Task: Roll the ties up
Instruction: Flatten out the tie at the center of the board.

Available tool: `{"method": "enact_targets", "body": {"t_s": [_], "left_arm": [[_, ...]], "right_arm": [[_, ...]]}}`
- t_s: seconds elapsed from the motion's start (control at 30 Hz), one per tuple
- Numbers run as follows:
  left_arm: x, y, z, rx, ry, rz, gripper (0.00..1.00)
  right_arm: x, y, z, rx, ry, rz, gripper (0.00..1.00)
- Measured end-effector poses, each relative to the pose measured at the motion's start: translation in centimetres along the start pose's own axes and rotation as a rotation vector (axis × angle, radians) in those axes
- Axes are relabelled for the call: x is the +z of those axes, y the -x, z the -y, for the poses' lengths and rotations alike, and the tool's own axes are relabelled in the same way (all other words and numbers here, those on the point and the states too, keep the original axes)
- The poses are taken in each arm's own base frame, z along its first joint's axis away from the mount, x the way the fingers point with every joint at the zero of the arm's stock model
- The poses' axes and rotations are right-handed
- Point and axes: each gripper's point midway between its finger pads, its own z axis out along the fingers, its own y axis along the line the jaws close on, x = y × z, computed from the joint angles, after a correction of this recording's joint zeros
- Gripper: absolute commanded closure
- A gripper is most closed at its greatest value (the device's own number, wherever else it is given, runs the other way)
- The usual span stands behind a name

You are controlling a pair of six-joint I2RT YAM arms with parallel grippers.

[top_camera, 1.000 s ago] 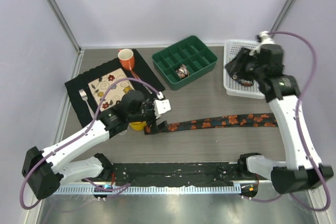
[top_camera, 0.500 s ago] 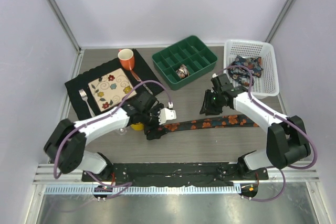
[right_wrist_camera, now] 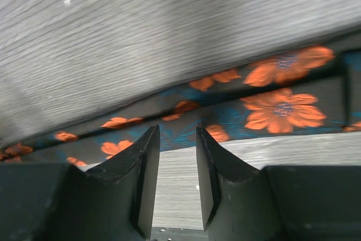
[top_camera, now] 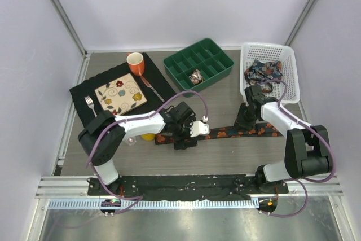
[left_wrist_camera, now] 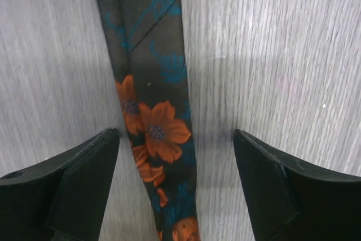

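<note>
Two hands have closed in on a single tie inside a second. The left hand (left_wrist_camera: 175,145), jaws spread wide and only a little narrower than a moment ago, grips nothing. It straddles the flat floral tie (top_camera: 231,132), having come down near the strip's 9 o'clock tip. The right hand (right_wrist_camera: 177,134), which a second ago hung over the white basket (top_camera: 292,77) at 2 o'clock, has swung down to the tie's 3 o'clock stretch. Its jaws are drawn in to a narrow slot, with the fabric's edge lying across the tips and not visibly pinched. The tie lies unrolled, running 9 to 3 o'clock across the middle of the bench (top_camera: 225,162), much where it lay before. Farther out, more ties (top_camera: 264,70) sit bundled in the basket, and one coiled tie (top_camera: 196,76) rests in a compartment of the green tray (top_camera: 220,52) at 12 o'clock. The black placemat (top_camera: 82,92) with plate (top_camera: 119,95), fork (top_camera: 89,103) and mug (top_camera: 135,60) lies at 10 o'clock. By the look of it the reach is over and the roll has not begun: rolling would seem to call for a pinch on an end, and neither hand stands quite at one.
</note>
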Motion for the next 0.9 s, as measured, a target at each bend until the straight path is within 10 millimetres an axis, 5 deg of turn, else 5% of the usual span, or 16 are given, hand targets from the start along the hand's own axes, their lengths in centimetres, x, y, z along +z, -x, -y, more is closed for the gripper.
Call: {"method": "enact_targets", "body": {"t_s": [0.27,0.53,0.63,0.67,0.77,0.9], "left_arm": [[0.9,1.3,0.0,-0.021,-0.009,-0.003,0.55],[2.1,3.3,0.7,-0.007,-0.026,0.01,0.64],[2.5,4.0,0.9,-0.006,-0.03,0.019,0.55],[2.6,4.1,0.9,-0.009,-0.031,0.021,0.43],[2.6,4.3,0.9,-0.014,-0.031,0.03,0.27],[0.9,3.8,1.8,-0.017,-0.041,0.061,0.23]], "right_arm": [[-0.6,1.0,3.0,0.032,-0.058,-0.004,0.62],[-2.4,3.1,6.5,0.091,-0.101,0.026,0.61],[-3.2,3.4,6.5,0.091,-0.079,0.034,0.62],[-3.4,3.4,6.1,0.086,-0.057,0.032,0.63],[-3.7,3.2,4.5,0.081,0.027,0.018,0.65],[-4.5,2.9,1.2,0.063,0.15,0.025,0.67]]}}
